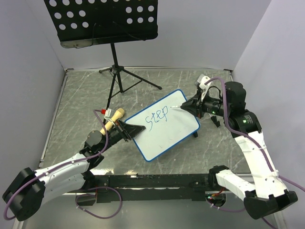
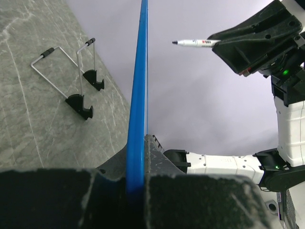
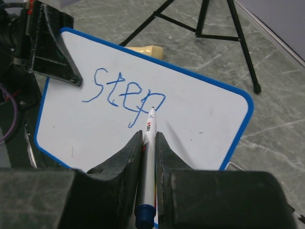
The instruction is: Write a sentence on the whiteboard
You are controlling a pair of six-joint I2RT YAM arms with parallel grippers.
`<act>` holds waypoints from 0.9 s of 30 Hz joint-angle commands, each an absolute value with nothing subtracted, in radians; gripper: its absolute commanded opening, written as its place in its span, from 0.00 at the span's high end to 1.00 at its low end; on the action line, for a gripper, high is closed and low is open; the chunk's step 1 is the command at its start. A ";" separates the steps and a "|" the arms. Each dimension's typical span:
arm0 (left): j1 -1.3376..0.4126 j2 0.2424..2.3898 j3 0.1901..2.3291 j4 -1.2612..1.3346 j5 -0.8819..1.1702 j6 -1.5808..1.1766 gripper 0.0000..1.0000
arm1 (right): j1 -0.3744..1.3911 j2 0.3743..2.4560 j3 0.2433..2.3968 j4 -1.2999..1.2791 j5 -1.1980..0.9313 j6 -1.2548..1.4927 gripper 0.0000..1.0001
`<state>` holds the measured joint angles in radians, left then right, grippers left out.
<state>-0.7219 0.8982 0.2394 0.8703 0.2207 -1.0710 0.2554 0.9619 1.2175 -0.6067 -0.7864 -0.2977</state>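
Whiteboard [image 1: 164, 125] clamped edgewise in left claw [image 1: 135, 130], tilted for writing | marker [image 3: 150, 125] gripped in right claw [image 1: 189, 106], tip just off board | sentence [image 3: 125, 95] judged unfinished

Blue handwritten word "step" [image 3: 125, 97] on the whiteboard [image 3: 200, 119], label on the marker [image 3: 148, 137] too small to read

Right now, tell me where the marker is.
Top view, right of centre: the marker is clamped in the right hand, tip just off the whiteboard beside "step".
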 commanded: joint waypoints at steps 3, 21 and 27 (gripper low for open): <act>-0.713 0.856 0.273 1.014 0.242 -1.104 0.99 | 0.247 0.986 1.275 -0.560 -0.700 -0.322 1.00; -0.713 0.874 0.282 1.039 0.259 -1.114 0.99 | 0.247 1.057 1.298 -0.514 -0.683 -0.298 1.00; -0.713 0.865 0.284 1.037 0.255 -1.111 0.99 | 0.249 1.068 1.278 -0.549 -0.655 -0.307 1.00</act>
<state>-0.7155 0.8921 0.2394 0.8661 0.2462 -1.0836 0.2523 1.0679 1.2572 -0.5610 -0.6819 -0.3038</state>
